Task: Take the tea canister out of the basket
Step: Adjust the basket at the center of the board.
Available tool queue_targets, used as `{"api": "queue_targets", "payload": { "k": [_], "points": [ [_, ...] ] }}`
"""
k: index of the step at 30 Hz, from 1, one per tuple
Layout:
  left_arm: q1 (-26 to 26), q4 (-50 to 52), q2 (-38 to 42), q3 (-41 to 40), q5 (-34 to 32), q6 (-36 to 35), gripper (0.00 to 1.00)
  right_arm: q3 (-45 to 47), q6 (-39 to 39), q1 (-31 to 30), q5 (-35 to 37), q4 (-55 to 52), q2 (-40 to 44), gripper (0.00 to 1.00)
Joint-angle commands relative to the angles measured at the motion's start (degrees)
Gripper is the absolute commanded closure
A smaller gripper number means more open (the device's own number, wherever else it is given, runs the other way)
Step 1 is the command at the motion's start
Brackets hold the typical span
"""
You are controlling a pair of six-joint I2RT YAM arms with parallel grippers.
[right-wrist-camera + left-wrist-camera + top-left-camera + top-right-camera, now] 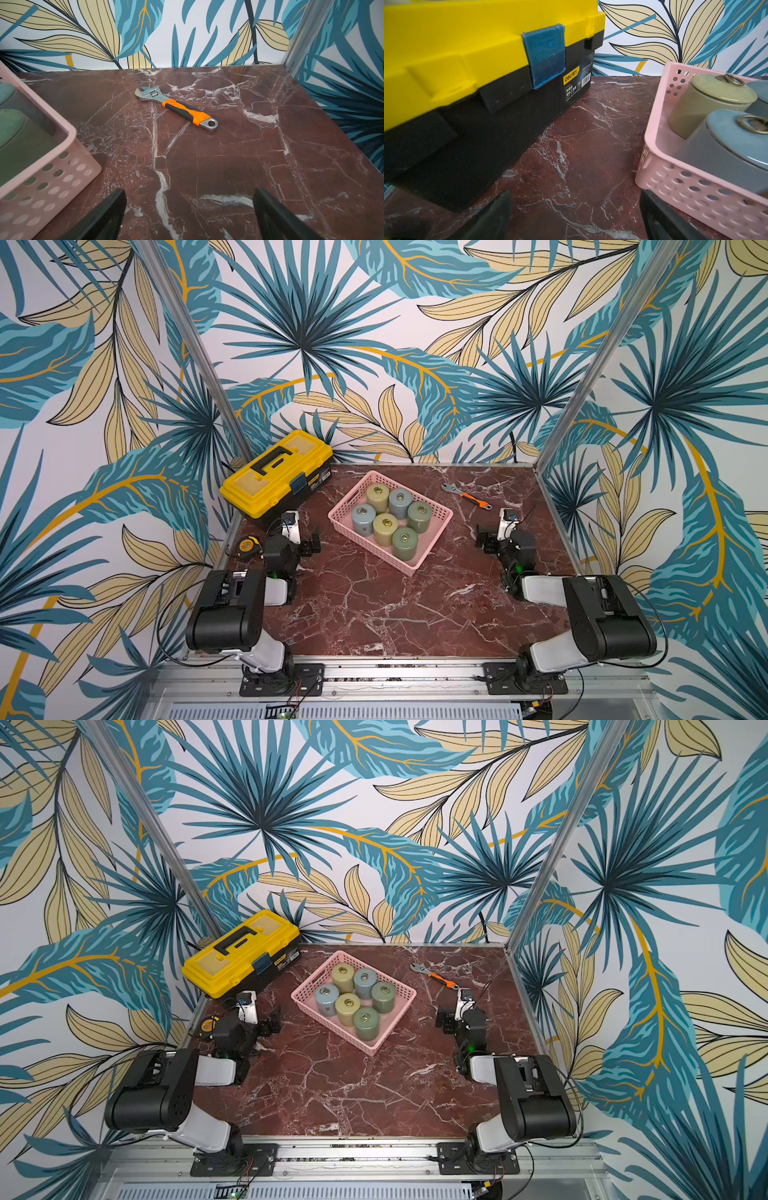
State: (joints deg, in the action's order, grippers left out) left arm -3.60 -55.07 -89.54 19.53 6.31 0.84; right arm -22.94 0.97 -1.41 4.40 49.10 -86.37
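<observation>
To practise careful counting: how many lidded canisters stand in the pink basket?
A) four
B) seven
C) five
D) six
D: both top views show six canisters standing upright in two rows of three inside the basket.

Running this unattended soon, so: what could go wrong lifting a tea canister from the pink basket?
The six canisters stand packed together, so the open left pincer or right pincer may not fit between them and could knock neighbours. The light-looking basket may slide or lift along. Gripping a ring-topped lid might pull only the lid off.
</observation>
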Motion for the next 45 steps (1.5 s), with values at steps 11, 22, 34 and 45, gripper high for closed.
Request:
{"api": "queue_targets", "payload": {
  "k": [11,22,34,45],
  "points": [
    [0.35,-0.91,0.14,1.3,-0.66,-0.65,0.0,-0.35,-0.72,0.13,-0.54,-0.41,0.3,0.01],
    [0.34,-0.92,0.15,1.35,-0.6,-0.63,0.0,-0.35,-0.65,0.11,-0.54,-0.37,0.23,0.01],
    [0.35,-0.83,0.1,1.39,-0.6,-0.64,0.0,-0.4,-0.63,0.1,-0.62,-0.32,0.23,0.01],
    [1.13,1.79,7.05,-0.23,-7.22,0.63,0.0,-1.62,-0.8,0.13,-0.9,-6.71,5.76,0.01]
  ]
}}
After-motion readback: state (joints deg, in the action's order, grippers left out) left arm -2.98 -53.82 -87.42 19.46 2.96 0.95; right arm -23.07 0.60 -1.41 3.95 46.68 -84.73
